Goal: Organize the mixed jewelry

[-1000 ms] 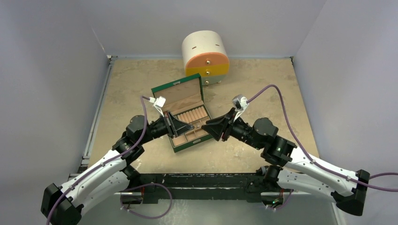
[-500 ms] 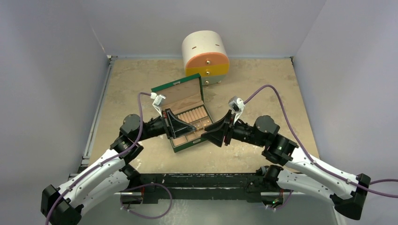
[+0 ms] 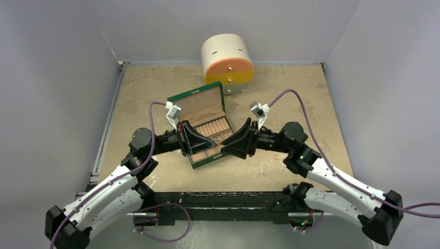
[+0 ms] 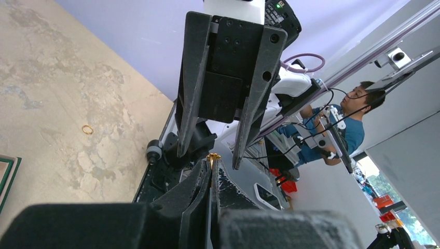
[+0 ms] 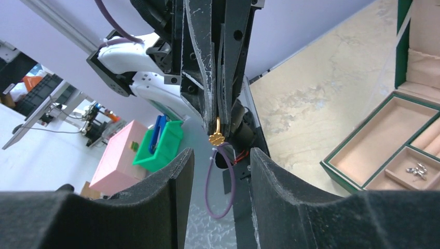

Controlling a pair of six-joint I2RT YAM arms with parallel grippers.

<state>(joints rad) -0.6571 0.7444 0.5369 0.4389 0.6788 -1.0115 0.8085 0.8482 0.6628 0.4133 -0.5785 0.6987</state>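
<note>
Facing each other tip to tip, the two pincers meet high above the near corner of the box (image 3: 206, 161). The left pincer (image 4: 211, 170) is clamped on a tiny gold piece (image 5: 216, 136): the stem is pinched between its tips and only the small flower-like head pokes out. The right pincer (image 5: 222, 155) stands apart, one finger on each side of that head, not touching it. It looks like a handover is about to happen.

Risks:
- Very little of the piece shows past the left tips. If the right pincer closes where it is, it may bite the left's fingers instead of the piece, or catch just the head and let it pivot.
- If the left lets go before the right has a firm hold, the piece drops. Below the tips lie the box edge and the table (image 4: 57, 83), so it could bounce out of reach or land in the wrong slot.
- A slight sideways offset between the tips could flick the piece out when the right pincer closes.

A loose gold ring (image 4: 87, 129) lies on the table beyond the right pincer, well apart from the box. A few silvery bits (image 5: 418, 168) sit in a box compartment to the right pincer's side.
</note>
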